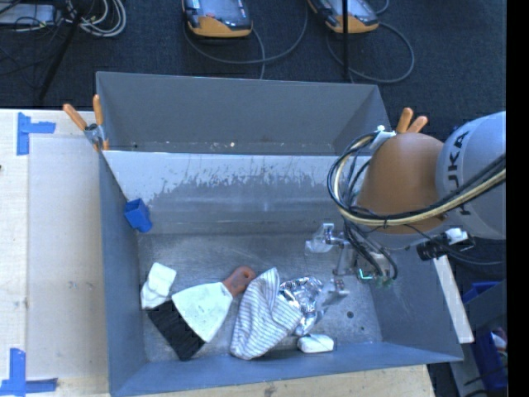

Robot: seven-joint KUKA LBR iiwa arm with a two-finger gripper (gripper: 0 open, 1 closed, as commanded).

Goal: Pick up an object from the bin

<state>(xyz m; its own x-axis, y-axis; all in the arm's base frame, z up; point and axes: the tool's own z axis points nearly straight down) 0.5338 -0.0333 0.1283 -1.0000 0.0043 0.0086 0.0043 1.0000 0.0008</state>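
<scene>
My gripper (337, 265) hangs low in the right half of the bin, under the arm's orange cover. Its lower end is just right of a crumpled piece of silver foil (301, 294), close to it or touching; I cannot tell which. A grey-and-white striped cloth (259, 314) lies bunched to the left of the foil and partly under it. A small white lump (316, 343) rests by the front wall, below the foil.
Further left lie a brush with a reddish-brown handle (240, 279), a white middle part and black bristles (192, 316), and a small white crumpled thing (159, 284). A blue block (138, 215) sits against the left wall. The arm with its cables fills the bin's right corner.
</scene>
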